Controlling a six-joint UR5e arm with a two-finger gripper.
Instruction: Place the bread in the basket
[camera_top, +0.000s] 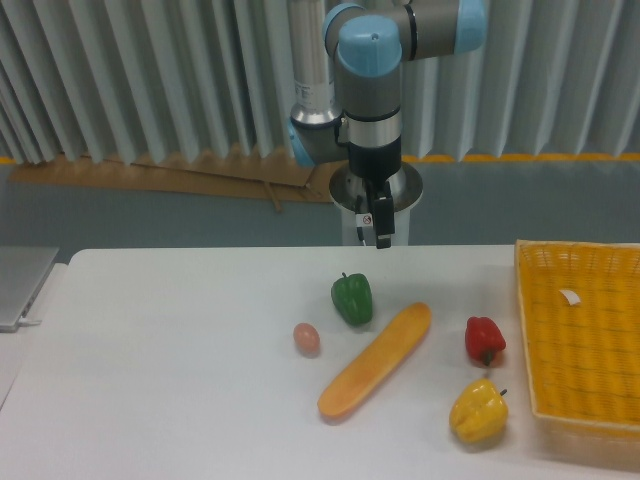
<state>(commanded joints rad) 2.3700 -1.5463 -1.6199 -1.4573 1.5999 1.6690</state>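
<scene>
The bread (376, 361), a long orange-tan loaf, lies diagonally on the white table near the middle front. The yellow woven basket (583, 385) with a small white tag sits at the table's right edge and holds nothing that I can see. My gripper (374, 232) hangs from the arm above the table's far edge, well behind and above the bread. Its fingers (383, 227) point down and hold nothing; from this side angle I cannot tell how far apart they are.
A green pepper (352, 298) stands just behind the bread's left part. A small brownish egg (307, 338) lies left of the bread. A red pepper (485, 340) and a yellow pepper (478, 411) sit between the bread and the basket. A grey laptop-like slab (20, 285) lies at far left.
</scene>
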